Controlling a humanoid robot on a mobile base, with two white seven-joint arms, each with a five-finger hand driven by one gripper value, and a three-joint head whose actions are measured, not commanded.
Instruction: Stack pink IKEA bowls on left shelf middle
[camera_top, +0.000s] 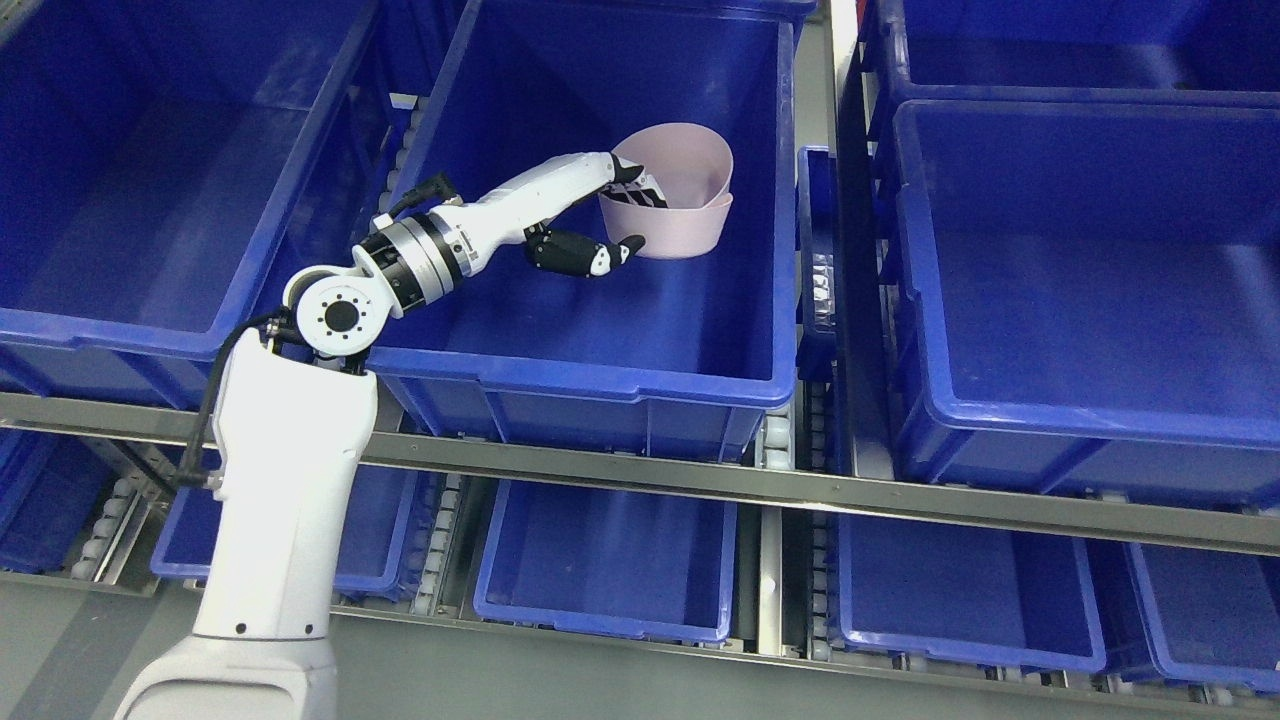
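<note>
Reaching into the middle blue bin (700, 340) on the shelf, left hand (600, 215) gripping the near-left rim of the pink bowls (680, 200), nested tilted, sitting toward the bin's far right corner.

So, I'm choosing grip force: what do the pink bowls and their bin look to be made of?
Pink bowls: likely thin matte plastic, with even colour and a soft sheen. Blue bin: seemingly rigid moulded plastic, glossy along its thick rim.
</note>
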